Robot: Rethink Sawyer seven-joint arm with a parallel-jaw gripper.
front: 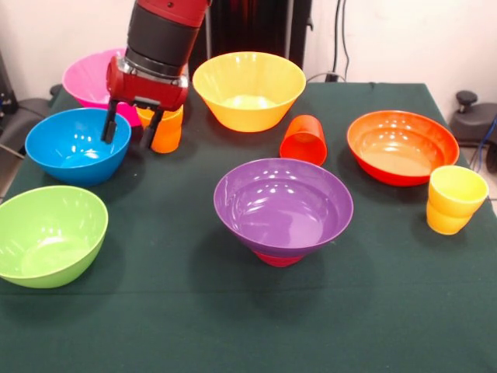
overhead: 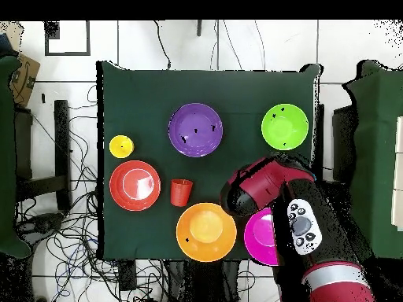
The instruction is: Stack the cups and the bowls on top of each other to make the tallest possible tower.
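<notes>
**Six bowls spread out, hand by the ribbed cup**

Six glossy plastic bowls sit apart on your dark green cloth-covered desk (front: 233,326): pink (front: 85,76), blue (front: 76,145), green (front: 48,233), yellow (front: 248,89), a wide orange-red one (front: 401,145), and a wide purple one (front: 283,204) that rests on something small and red, the only pile so far.

Your hand (front: 132,124) hangs open, its two dark fingers pointing down between the blue bowl and the ribbed orange cup (front: 166,128). The cup stands upright just beside the right-hand finger as you see it from the front, and the hand grips nothing.

A smooth tapered red cup (front: 304,139) lies tipped on its side between the yellow and orange-red bowls. The yellow cup (front: 455,199) stands near the desk's edge.

Open cloth lies in front of the purple bowl; around the hand, the pink and blue bowls crowd close.
</notes>
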